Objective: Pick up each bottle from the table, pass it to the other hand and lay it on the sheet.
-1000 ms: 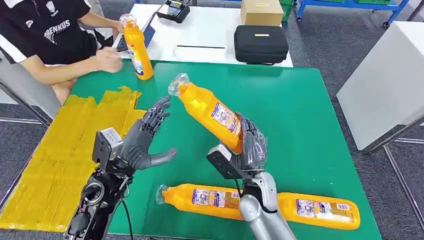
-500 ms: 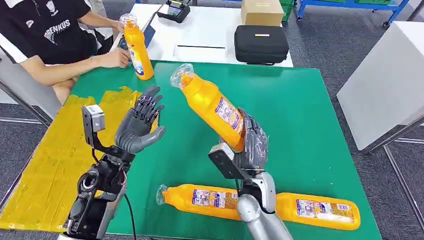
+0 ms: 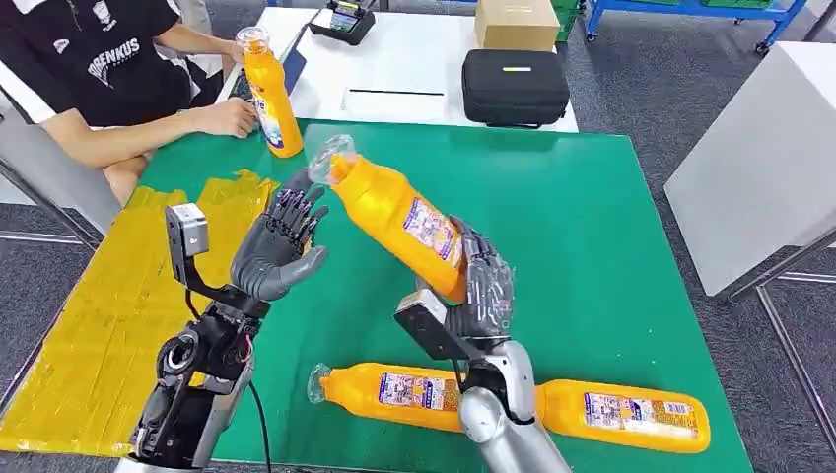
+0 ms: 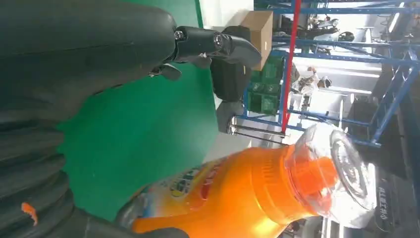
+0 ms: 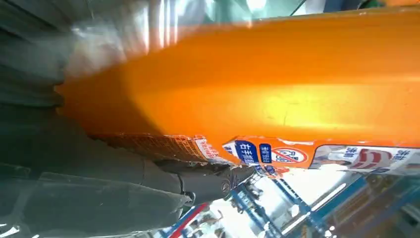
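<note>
Looking down from the head view, the right hand (image 3: 480,291) is gripping the lower body of an orange bottle (image 3: 394,212) and holding it tilted in the air above the green worktop (image 3: 592,217), its clear cap pointing up toward the left hand (image 3: 276,251). That left hand is raised with its fingers spread and its palm turned to the bottle, holding nothing; its fingertips are sitting just beside the cap, though contact cannot be told from here. The yellow sheet (image 3: 99,325) at the robot's left is carrying no bottle, so by my judgement no bottle is delivered yet. Two more bottles are lying on the worktop near the robot: one (image 3: 389,389) in front of the right arm and one (image 3: 631,414) further to the right. A fourth bottle (image 3: 271,94) is standing upright at the far edge, with a seated person's hand (image 3: 227,116) resting next to it. Turning to the left wrist view, the left hand's fingers (image 4: 218,42) are standing apart from the bottle (image 4: 247,193), with green worktop showing between them, so the handover grip is not yet made. Moving to the right wrist view, the bottle's orange body (image 5: 277,94) is lying against the right hand's fingers (image 5: 124,163), which are wrapping under it. As I judge it, the pass of this first bottle is only being set up, with the transfer, the laying down and the remaining bottles all still to do.
</note>
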Motion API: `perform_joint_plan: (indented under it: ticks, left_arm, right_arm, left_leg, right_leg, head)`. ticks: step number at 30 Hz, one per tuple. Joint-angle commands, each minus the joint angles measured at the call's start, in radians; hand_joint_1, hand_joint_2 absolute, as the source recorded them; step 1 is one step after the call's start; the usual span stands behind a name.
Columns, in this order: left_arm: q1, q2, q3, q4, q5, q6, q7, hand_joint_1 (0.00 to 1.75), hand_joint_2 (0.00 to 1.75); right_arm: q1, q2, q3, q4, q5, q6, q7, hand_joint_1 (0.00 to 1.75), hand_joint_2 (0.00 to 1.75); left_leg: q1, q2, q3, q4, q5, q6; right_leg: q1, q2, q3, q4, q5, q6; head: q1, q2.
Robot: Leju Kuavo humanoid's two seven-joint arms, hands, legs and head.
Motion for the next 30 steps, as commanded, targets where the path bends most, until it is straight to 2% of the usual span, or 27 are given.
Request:
perform_joint_plan:
  ticks: [1,15,17,20,22,24,26,30]
  left_arm:
    - [-0.043,0.007,-0.028,0.059,0.014,-0.006,0.001,0.00,1.75]
    - [-0.015,0.020,-0.061,-0.005,0.083,-0.059,0.000,0.00,1.75]
    - [-0.018,0.020,-0.070,-0.003,0.090,-0.061,0.001,0.00,1.75]
    - [-0.023,0.019,-0.074,-0.002,0.097,-0.064,0.002,0.00,1.75]
    - [-0.029,0.016,-0.077,0.005,0.103,-0.063,0.004,0.00,1.75]
    - [-0.031,0.016,-0.077,0.008,0.103,-0.062,0.004,0.00,1.75]
    - [-0.031,0.016,-0.077,0.008,0.103,-0.062,0.004,0.00,1.75]
    - [-0.040,0.015,-0.076,0.023,0.126,-0.070,0.008,0.00,1.75]
  right_arm:
    - [-0.053,0.004,0.062,0.097,0.022,0.016,0.016,1.75,1.75]
    - [-0.090,0.022,0.131,0.175,0.056,0.051,0.010,1.75,1.75]
    - [-0.096,0.024,0.154,0.195,0.061,0.065,0.008,1.75,1.75]
    - [-0.100,0.029,0.172,0.205,0.062,0.073,0.006,1.75,1.75]
    - [-0.105,0.033,0.194,0.215,0.060,0.079,0.000,1.75,1.75]
    - [-0.105,0.035,0.197,0.217,0.060,0.078,-0.001,1.75,1.75]
    - [-0.105,0.035,0.197,0.217,0.060,0.078,-0.001,1.75,1.75]
    - [-0.112,0.035,0.219,0.221,0.049,0.085,-0.017,1.75,1.75]
  left_leg:
    - [0.001,0.002,0.007,0.000,-0.003,-0.003]
    - [0.001,0.002,0.003,0.000,-0.001,-0.002]
    - [0.001,0.004,0.007,0.000,-0.004,-0.003]
    - [0.001,0.002,0.004,0.000,-0.002,-0.002]
    - [0.001,0.003,0.007,0.000,-0.003,-0.003]
    - [0.000,0.001,0.002,-0.001,-0.001,-0.002]
    - [0.001,0.002,0.007,0.000,-0.003,-0.003]
    - [0.000,0.001,0.002,-0.001,-0.001,-0.001]
  right_leg:
    - [0.001,0.000,0.006,0.000,-0.002,-0.003]
    - [0.001,0.001,0.002,-0.001,-0.001,-0.002]
    - [0.001,0.001,0.007,0.000,-0.003,-0.003]
    - [0.001,0.000,0.004,-0.001,-0.001,-0.002]
    - [0.001,0.001,0.007,0.000,-0.003,-0.003]
    - [0.001,0.000,0.002,0.000,-0.001,-0.002]
    - [0.001,0.000,0.006,0.000,-0.003,-0.003]
    - [0.000,0.000,0.002,0.000,-0.001,-0.001]
  head:
    - [0.000,0.000]
    - [0.000,0.000]
    - [0.000,0.000]
    - [0.000,0.000]
    - [0.000,0.000]
    - [0.000,0.000]
    - [0.000,0.000]
    - [0.000,0.000]
